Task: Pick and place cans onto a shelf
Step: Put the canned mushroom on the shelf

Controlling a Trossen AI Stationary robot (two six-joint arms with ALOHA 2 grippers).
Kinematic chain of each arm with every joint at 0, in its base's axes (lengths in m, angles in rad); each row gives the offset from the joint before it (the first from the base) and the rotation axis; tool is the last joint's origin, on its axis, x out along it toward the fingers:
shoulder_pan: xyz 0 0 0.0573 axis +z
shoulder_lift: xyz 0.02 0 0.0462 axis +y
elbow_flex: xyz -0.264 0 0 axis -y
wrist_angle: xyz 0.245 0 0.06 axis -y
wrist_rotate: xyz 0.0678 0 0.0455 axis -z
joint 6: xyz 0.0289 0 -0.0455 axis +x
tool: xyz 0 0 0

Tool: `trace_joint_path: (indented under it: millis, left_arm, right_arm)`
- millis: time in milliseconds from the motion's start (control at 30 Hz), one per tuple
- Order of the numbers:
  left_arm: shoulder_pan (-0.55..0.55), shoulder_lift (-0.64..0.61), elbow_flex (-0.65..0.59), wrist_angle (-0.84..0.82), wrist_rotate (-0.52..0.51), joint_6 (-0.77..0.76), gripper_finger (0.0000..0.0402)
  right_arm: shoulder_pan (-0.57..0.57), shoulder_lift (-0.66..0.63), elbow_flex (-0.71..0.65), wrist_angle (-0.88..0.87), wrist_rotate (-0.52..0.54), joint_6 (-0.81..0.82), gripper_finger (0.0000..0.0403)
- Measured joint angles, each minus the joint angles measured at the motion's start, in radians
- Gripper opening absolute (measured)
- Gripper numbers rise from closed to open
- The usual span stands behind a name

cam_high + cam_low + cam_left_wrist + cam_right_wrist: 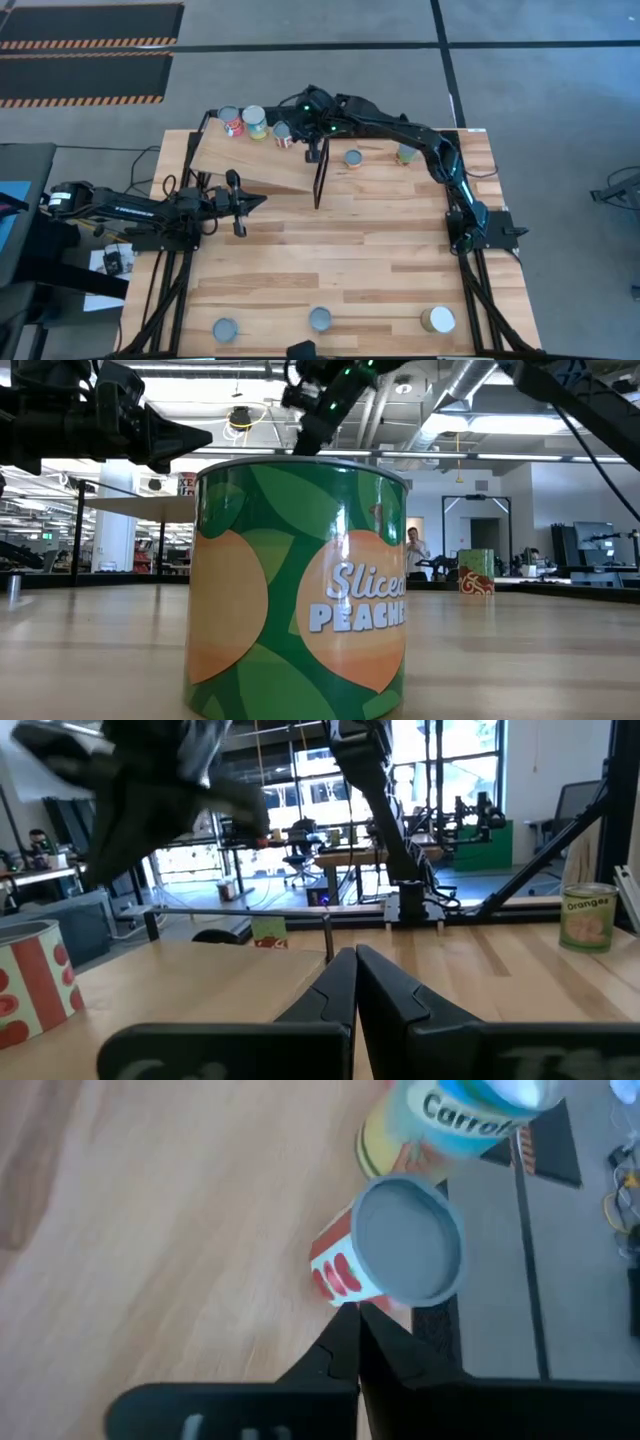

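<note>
1. Right gripper (296, 128) hangs over the shelf (255, 160) at the table's (350, 240) far edge, fingers pressed together, holding nothing.
2. Three cans (284, 135) stand along the shelf's far edge; the red-labelled one (385, 1260) is just beyond the fingertips.
3. Left gripper (262, 200) is closed and empty near the table's left edge.
4. Peaches can (298, 585) stands at the near edge.

Three cans (254, 122) stand along the shelf's (250, 160) far edge, near the table's (340, 250) far-left corner; two cans (353, 158) sit beside it, three more (320, 319) line the near edge.
</note>
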Motion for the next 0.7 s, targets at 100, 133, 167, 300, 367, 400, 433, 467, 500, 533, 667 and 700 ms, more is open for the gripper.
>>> trace_joint_path:
  millis: [100, 133, 167, 300, 367, 400, 433, 467, 500, 533, 667, 700]
  left_arm:
    - [0.0, 0.0, 0.0, -0.002, 0.0, 0.0, 0.0001]
    - [0.0, 0.0, 0.0, -0.005, 0.0, 0.0, 0.0001]
    - [0.0, 0.0, 0.0, -0.005, 0.0, 0.0, 0.0001]
    - [0.0, 0.0, 0.0, -0.012, 0.0, 0.0, 0.0001]
    - [0.0, 0.0, 0.0, -0.013, -0.001, 0.0, 0.0001]
    - [0.0, 0.0, 0.0, -0.014, -0.001, 0.0, 0.0001]
    - [0.0, 0.0, 0.0, -0.014, -0.001, 0.0, 0.0001]
    - [0.0, 0.0, 0.0, -0.013, -0.002, 0.001, 0.0001]
    - [0.0, 0.0, 0.0, -0.014, -0.002, 0.003, 0.0001]
    - [0.0, 0.0, 0.0, -0.015, -0.002, 0.006, 0.0001]
    - [0.0, 0.0, 0.0, -0.017, -0.004, 0.008, 0.0001]
    - [0.0, 0.0, 0.0, -0.016, -0.005, 0.008, 0.0001]
  right_arm:
    - [-0.001, -0.045, -0.002, -0.041, -0.001, -0.006, 0.0008]
    - [-0.003, -0.061, -0.002, -0.044, -0.001, -0.006, 0.0009]
    - [-0.005, -0.079, -0.009, -0.05, -0.001, -0.006, 0.0008]
    - [-0.019, -0.165, -0.096, 0.008, -0.011, 0.023, 0.0005]
    - [-0.029, -0.209, -0.182, 0.035, -0.03, 0.051, 0.0003]
    - [-0.03, -0.236, -0.239, 0.071, -0.032, 0.068, 0.0003]
    - [-0.03, -0.269, -0.304, 0.099, -0.031, 0.081, 0.0003]
    - [-0.03, -0.303, -0.376, 0.138, -0.03, 0.089, 0.0003]
    - [-0.03, -0.342, -0.451, 0.205, -0.031, 0.102, 0.0003]
    - [-0.03, -0.385, -0.525, 0.275, -0.032, 0.119, 0.0003]
    - [-0.029, -0.579, -0.84, 0.564, -0.034, 0.201, 0.0003]
    - [-0.031, -0.624, -0.921, 0.638, -0.034, 0.225, 0.0003]
